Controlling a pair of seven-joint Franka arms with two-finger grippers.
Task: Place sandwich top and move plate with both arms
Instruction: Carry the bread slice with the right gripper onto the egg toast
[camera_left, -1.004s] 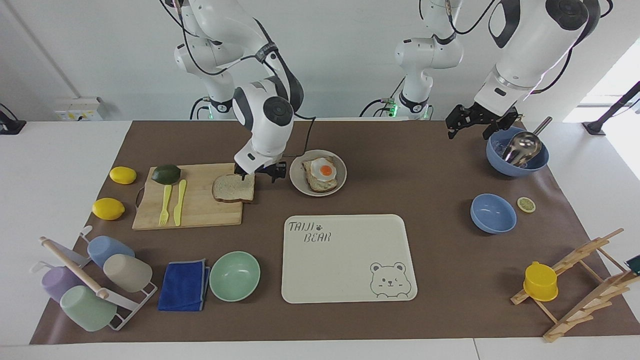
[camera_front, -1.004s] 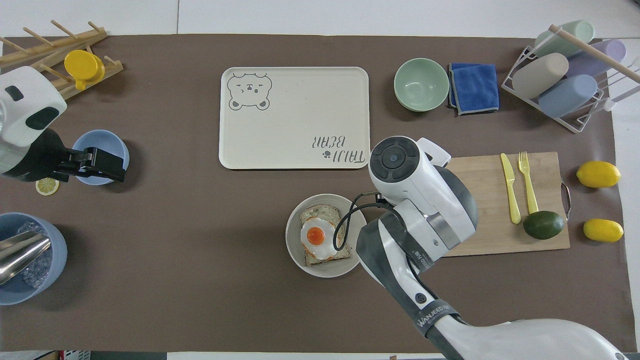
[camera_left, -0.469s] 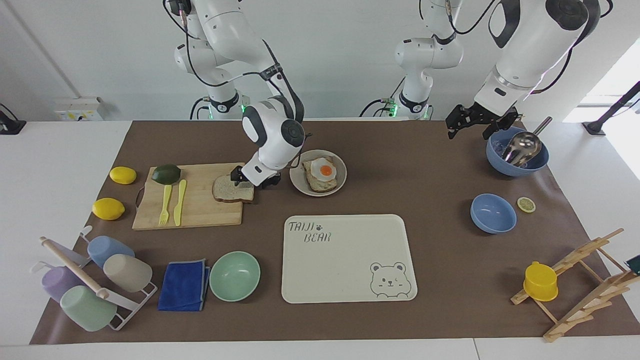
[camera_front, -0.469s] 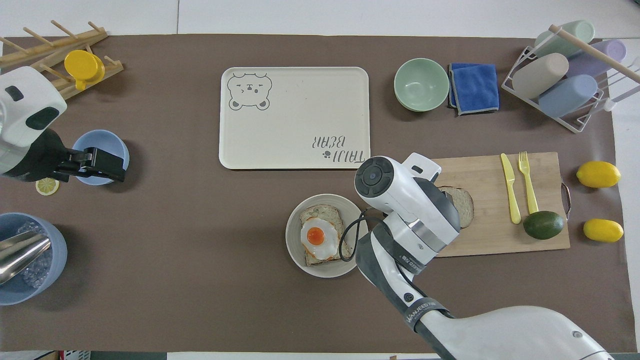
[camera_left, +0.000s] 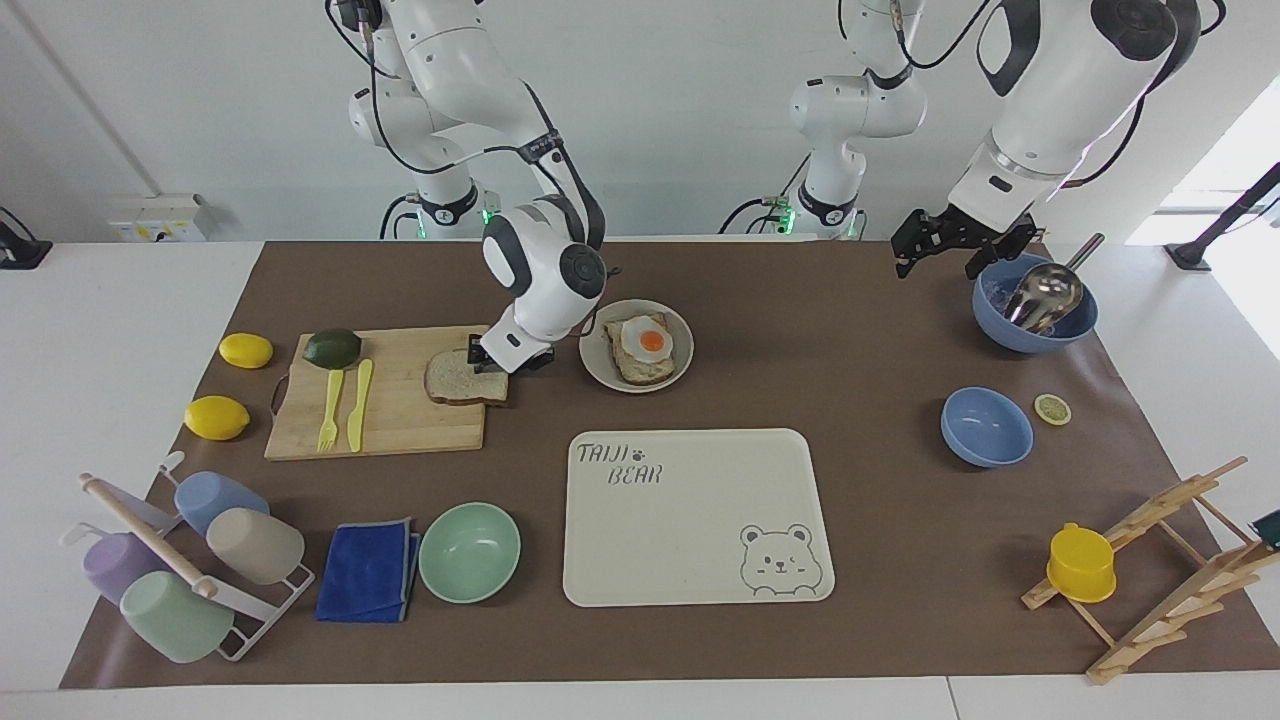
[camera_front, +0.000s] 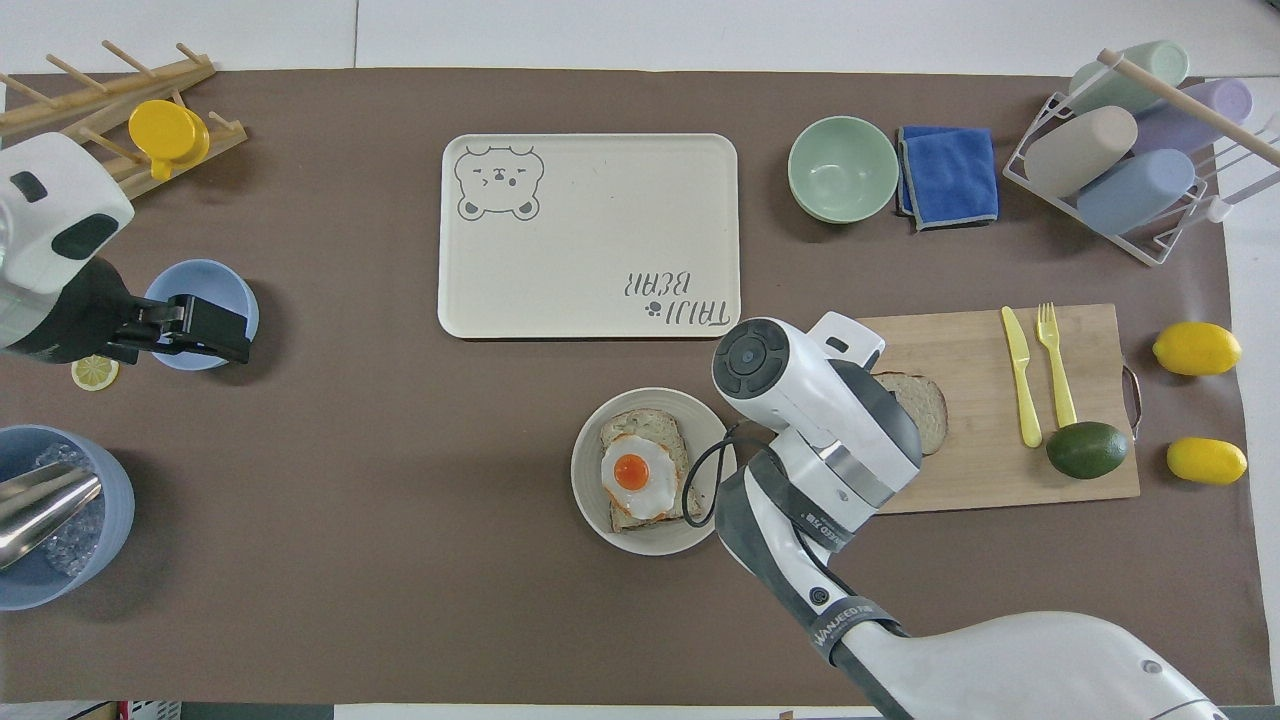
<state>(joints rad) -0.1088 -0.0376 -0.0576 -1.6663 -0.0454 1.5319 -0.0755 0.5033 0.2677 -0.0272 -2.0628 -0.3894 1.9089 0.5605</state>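
While the left arm waits raised at its own end of the table, the facing view shows the right gripper down at the sandwich top, its dark fingers at the corner of the slice nearest the plate. I cannot tell whether those fingers have pinched the bread or only stand about its edge. The slice lies flat on the wooden cutting board, at the board's end closest to the plate. The plate sits just beside that board end, carrying the toasted slice with a fried egg. The left gripper hangs with its jaws spread wide and nothing between them, next to the blue bowl with a metal scoop. The bear-printed tray lies farther from the robots than the plate.

From overhead, the right arm's white wrist covers its own fingers and most of the sandwich top; only the rounded part of the slice toward the yellow fork and knife shows on the cutting board. The plate lies close against the arm's wrist, apart from the bread. The left gripper, jaws wide apart, hovers over a small blue bowl, well apart from the plate.
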